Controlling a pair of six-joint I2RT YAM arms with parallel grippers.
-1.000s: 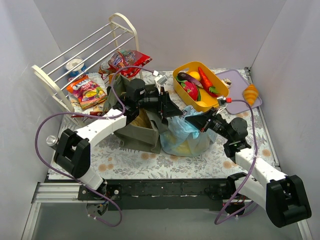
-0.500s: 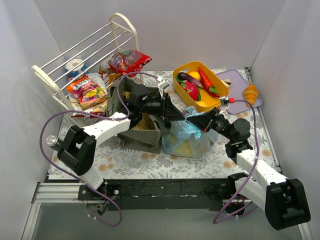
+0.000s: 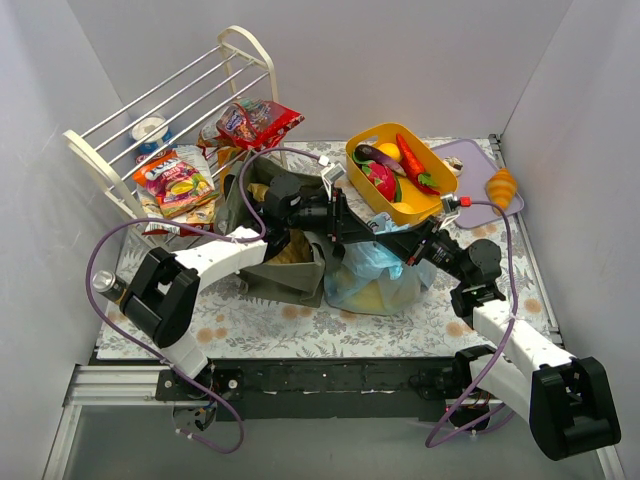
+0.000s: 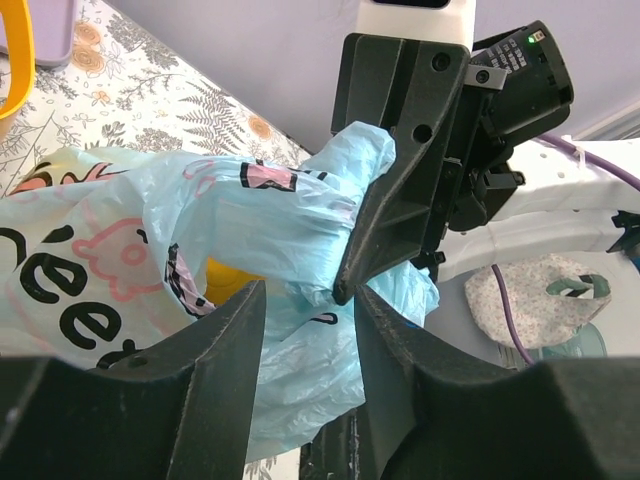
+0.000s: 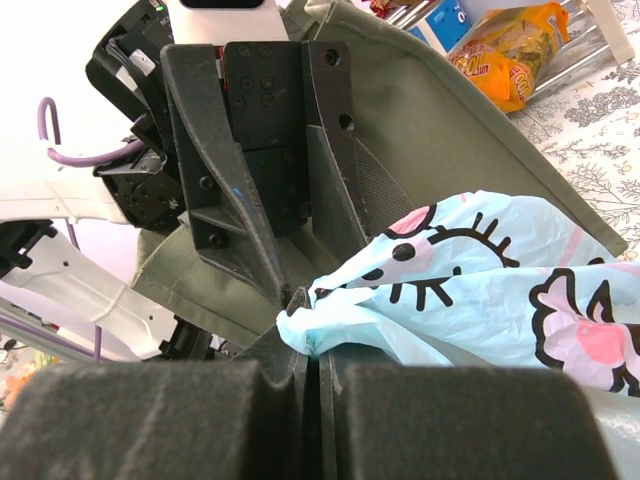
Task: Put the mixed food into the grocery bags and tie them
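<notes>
The light-blue cartoon-print grocery bag (image 3: 370,285) sits at the table's middle with something yellow (image 4: 225,280) inside. My right gripper (image 5: 318,355) is shut on a bunched bit of its top edge and pulls it up. My left gripper (image 4: 308,300) faces it from the other side. Its jaws stand apart, with loose blue plastic in the gap, right by the right gripper's tips (image 4: 342,292). From above, the two grippers (image 3: 362,232) (image 3: 405,248) meet over the bag. The olive-green tote (image 3: 285,270) stands just left of the bag, under my left arm.
A yellow tub (image 3: 375,130) with an eggplant (image 3: 375,157), a red pepper (image 3: 380,180) and other toy food stands behind the bag. A croissant (image 3: 502,187) lies on a purple board (image 3: 470,155). A white wire rack (image 3: 170,100) at back left carries snack packets (image 3: 175,180).
My left gripper has reached further right over the tote to the blue bag, and its jaws have narrowed around the plastic. The right gripper has kept its hold and drifted slightly.
</notes>
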